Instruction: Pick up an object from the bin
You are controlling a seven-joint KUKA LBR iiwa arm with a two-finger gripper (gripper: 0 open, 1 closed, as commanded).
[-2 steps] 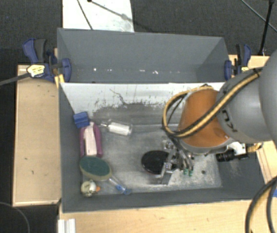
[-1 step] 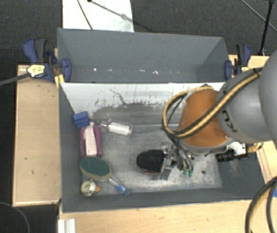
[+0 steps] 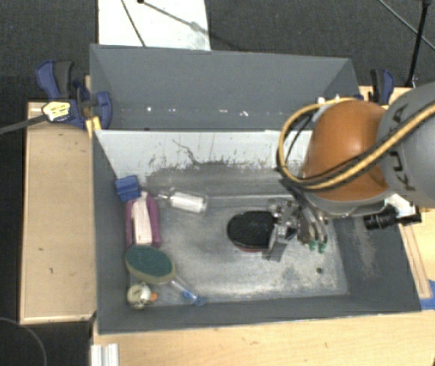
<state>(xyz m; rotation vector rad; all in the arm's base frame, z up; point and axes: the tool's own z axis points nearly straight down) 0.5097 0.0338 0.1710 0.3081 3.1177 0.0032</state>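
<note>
A flat black oval thing point(image 3: 249, 229) lies on the bin floor right of the middle. My gripper point(image 3: 278, 242) hangs just to its right, its fingers reaching down beside the oval's right edge; the orange cover above hides much of it. Nothing shows between the fingers. A small clear bottle point(image 3: 184, 201) lies to the upper left of the oval.
Along the left wall lie a pink and white tube with a blue cap point(image 3: 139, 216), a round dark green brush head point(image 3: 149, 263) on a clear handle, and a small yellowish thing point(image 3: 139, 296). The arm with its orange cover and cables fills the bin's right side.
</note>
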